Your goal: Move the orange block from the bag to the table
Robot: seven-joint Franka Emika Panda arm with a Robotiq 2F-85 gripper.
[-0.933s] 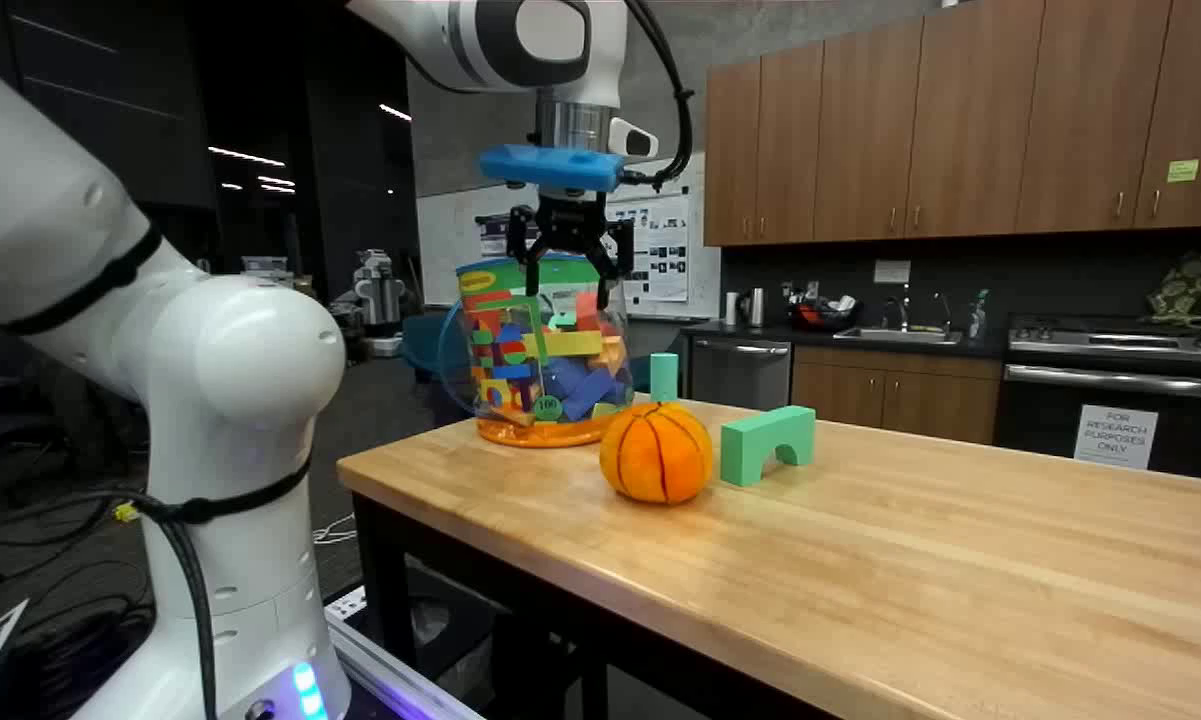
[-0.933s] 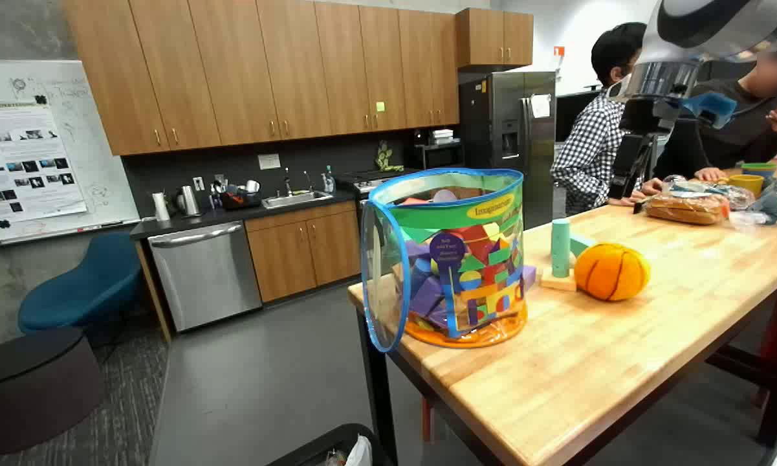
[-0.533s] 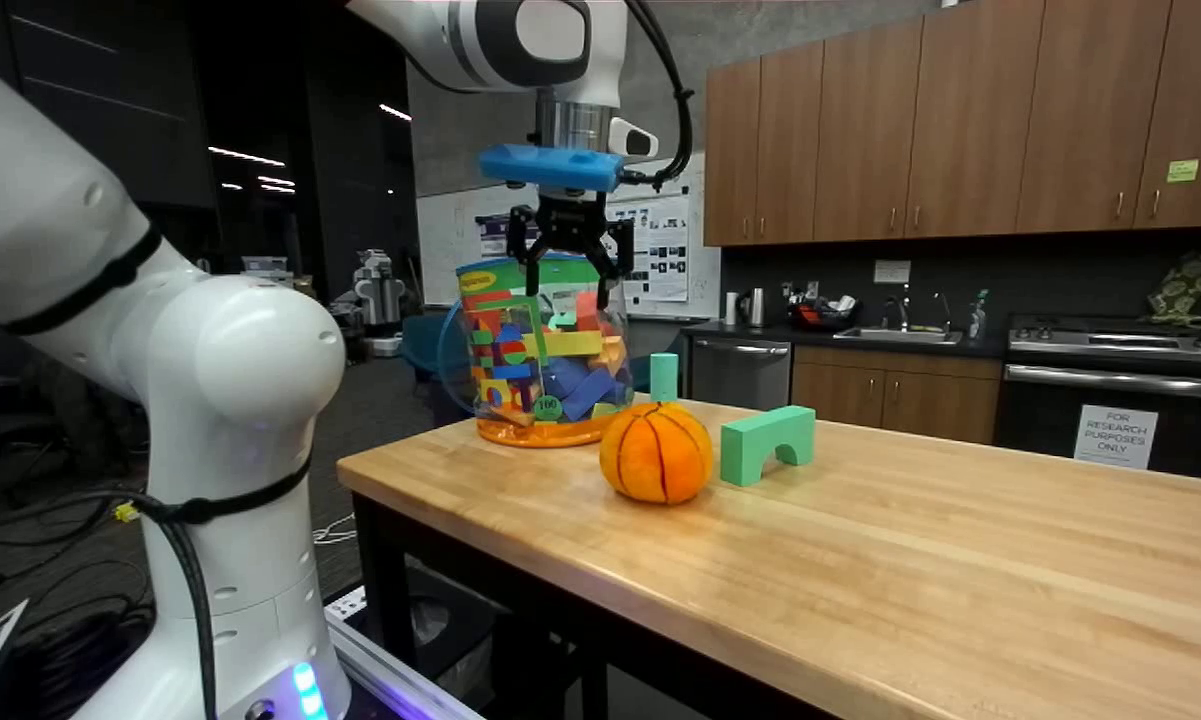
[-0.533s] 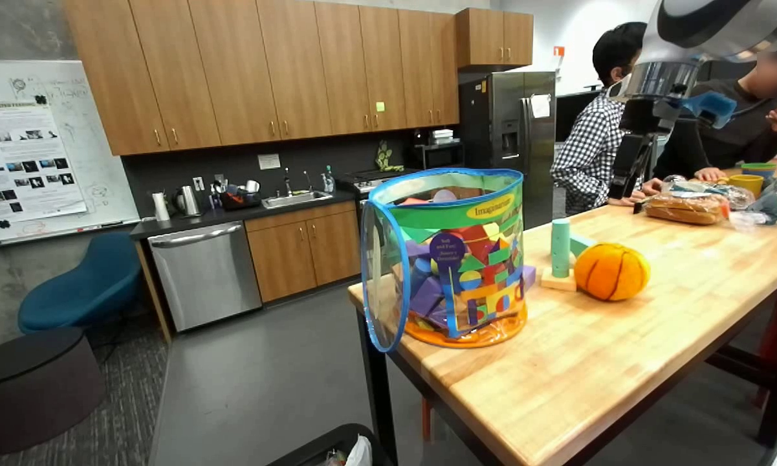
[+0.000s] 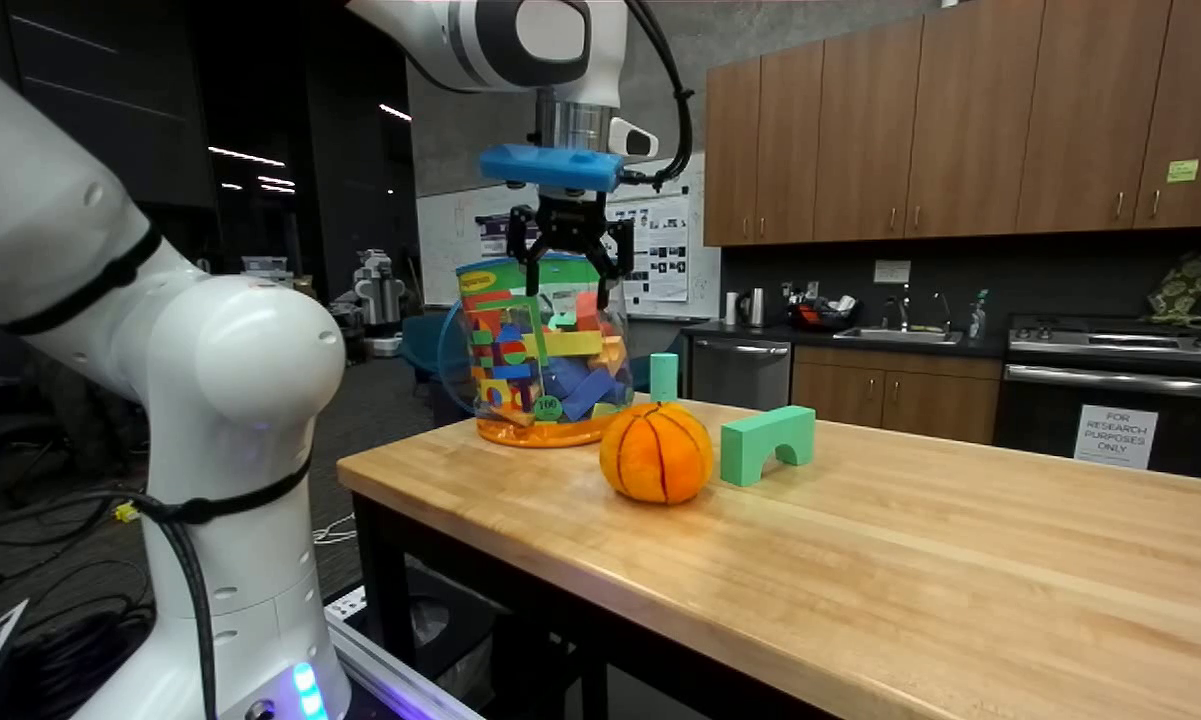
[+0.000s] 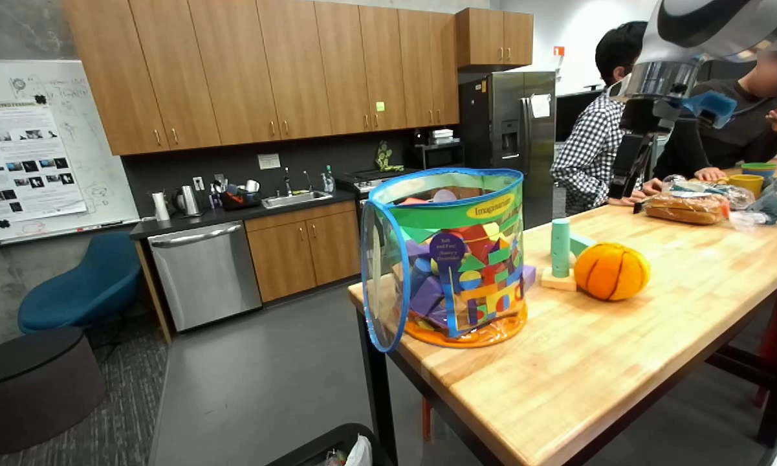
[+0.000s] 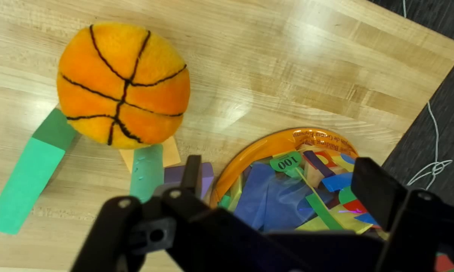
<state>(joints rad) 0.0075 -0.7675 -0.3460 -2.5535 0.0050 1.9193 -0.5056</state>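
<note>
The tall clear bag, with a green band (image 5: pixel 492 282) and an orange base, stands on the light-wood table (image 5: pixel 910 570). It also shows in an exterior view (image 6: pixel 456 215) and the wrist view (image 7: pixel 245 156). It holds several multicoloured blocks. A light-orange block (image 5: pixel 611 355) shows through its side in an exterior view; I cannot tell if others lie deeper. My gripper (image 5: pixel 567 287) is open and empty, pointing down above the table on the near side of the bag. In the wrist view the open fingers (image 7: pixel 283 179) frame the bag's base and blocks; the black linkage hides part.
An orange plush ball (image 5: pixel 657 453) sits beside the bag. A green arch block (image 5: pixel 772 443), an upright green cylinder (image 6: pixel 560 249), a flat pale block (image 6: pixel 558 280) and a purple block (image 6: pixel 528 277) lie nearby. Bread (image 6: pixel 686 206) and two people are farther along the table.
My arm, the gripper, the bag and the blocks show no visible movement. The head of the person in the checked shirt has shifted slightly to the right.
</note>
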